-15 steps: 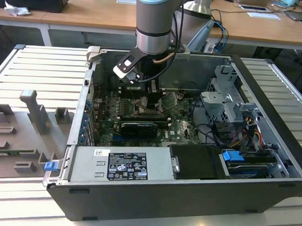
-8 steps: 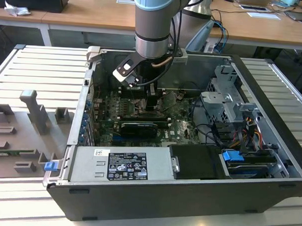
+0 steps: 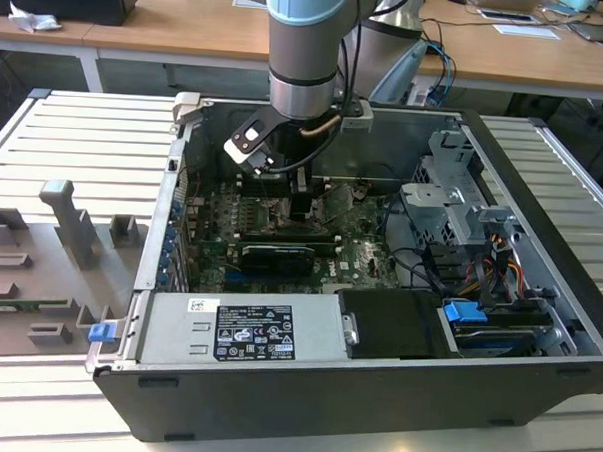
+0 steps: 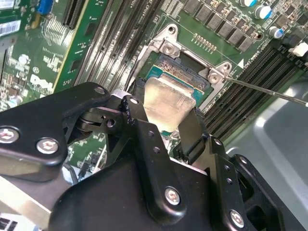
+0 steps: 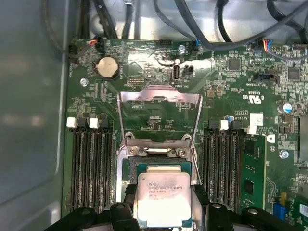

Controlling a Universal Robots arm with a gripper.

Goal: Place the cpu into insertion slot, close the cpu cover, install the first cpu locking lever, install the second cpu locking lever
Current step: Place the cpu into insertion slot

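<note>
Grey-and-blue robot arm [image 3: 304, 56] reaches down into the open dark-grey computer case [image 3: 304, 401], which sits on the slatted metal tabletop [image 3: 75, 141]. Grey fixture blocks [image 3: 71, 226] lie on the tabletop at the exterior view's left of the case.

Jaws are closed partway on the small flat square cpu with the pale silver-grey metal top [image 5: 163, 199]. One black finger presses on each of two opposite edges, nothing else in the grip.

The cpu hangs over the small square dark insertion slot with the silver rim [image 5: 161, 161] in the green circuit board [image 5: 231, 96]. It overlaps the slot, offset toward the jaws.

In the second wrist view the cpu [image 4: 168, 101] covers the near part of the slot [image 4: 185, 72]; cannot tell whether it touches the socket.

The thin square silver cpu cover frame [image 5: 159, 94] is swung open on the far side of the slot from the jaws, board visible through its window.

A thin steel lever rod [image 4: 269, 91] angles away from one slot corner. Long narrow black memory slots [image 5: 91, 168] flank the socket on both sides. A round silver coin battery [image 5: 107, 67] sits beyond the cover.
</note>
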